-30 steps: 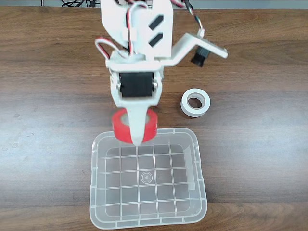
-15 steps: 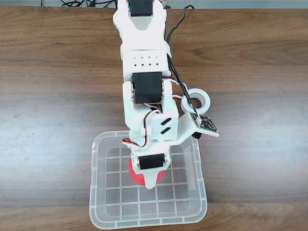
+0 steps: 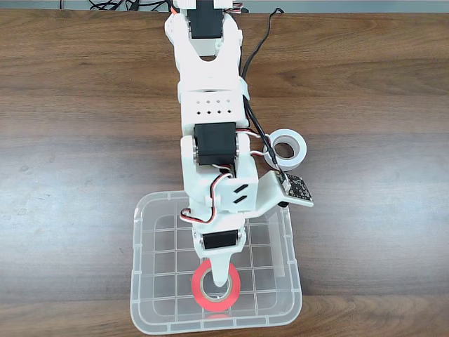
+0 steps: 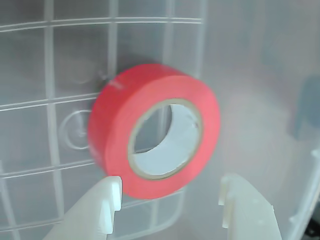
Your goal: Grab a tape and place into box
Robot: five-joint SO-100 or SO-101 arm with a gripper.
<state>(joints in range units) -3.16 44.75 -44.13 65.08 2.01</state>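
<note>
Two claw (image 4: 170,192) fingers spread partway, gripping nothing, red tape (image 4: 152,127) just beyond, inside box (image 3: 291,281).

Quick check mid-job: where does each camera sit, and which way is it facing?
Fixed view: above the wooden table, looking down; shows the white arm, gripper, box, white tape roll.
Wrist view: on the arm, facing the box floor; both fingertips show, gripper open.
Shared: the red tape inside the box.
</note>
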